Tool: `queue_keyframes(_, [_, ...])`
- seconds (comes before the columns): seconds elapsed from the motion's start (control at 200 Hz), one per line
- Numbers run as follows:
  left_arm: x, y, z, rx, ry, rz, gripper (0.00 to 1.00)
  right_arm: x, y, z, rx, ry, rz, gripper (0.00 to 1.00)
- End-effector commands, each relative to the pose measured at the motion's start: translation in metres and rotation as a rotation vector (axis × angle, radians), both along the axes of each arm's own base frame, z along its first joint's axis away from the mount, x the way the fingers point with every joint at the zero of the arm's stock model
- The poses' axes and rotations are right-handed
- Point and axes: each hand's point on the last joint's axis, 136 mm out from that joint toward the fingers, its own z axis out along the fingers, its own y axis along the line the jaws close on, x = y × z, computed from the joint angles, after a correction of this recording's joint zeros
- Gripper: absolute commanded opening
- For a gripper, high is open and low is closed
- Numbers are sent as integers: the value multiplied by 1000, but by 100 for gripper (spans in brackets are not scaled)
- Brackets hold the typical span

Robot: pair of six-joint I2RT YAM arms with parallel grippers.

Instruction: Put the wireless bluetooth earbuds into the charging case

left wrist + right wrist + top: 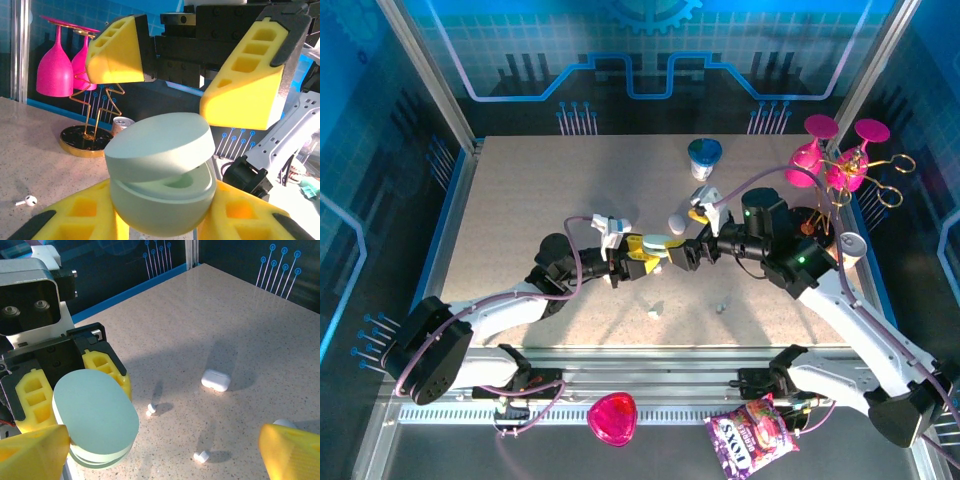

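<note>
Ahead, spread right tool (170, 85) faces green case (160, 170); earbuds (151, 409), white case (216, 380) nearby.

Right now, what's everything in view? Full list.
charging case: 1, pale green, lid ajar, held above the table
white case: 1, white, on the table beyond the grippers
earbuds: 2 visible, white, loose on the table
cup: 1, blue and white, far centre
wine glasses: 2, pink, hanging upside down on a gold rack, far right
can: 1, silver top, beside the rack
heart-shaped piece: 1, pink, near rail
snack bag: 1, purple, near rail, right
left gripper: yellow fingers, shut on the charging case
right gripper: yellow fingers, open, facing the charging case
</note>
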Motion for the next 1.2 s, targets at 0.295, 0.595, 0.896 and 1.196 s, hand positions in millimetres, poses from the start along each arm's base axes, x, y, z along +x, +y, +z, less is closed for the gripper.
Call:
queue_keyframes(0.295, [-14,2,12,-22,-47,-45,28,-15,6,8,-3,-31,95,97])
queue_keyframes(0.595, [-13,2,12,-23,-37,-43,28,-14,9,-2,-46,-4,106,98])
queue_keyframes(0.896, [-17,3,9,-10,-48,-55,28,1,4,3,-38,-9,24,97])
queue_keyframes(1.196, [-20,3,6,0,-56,-67,28,15,-7,15,11,-6,-62,96])
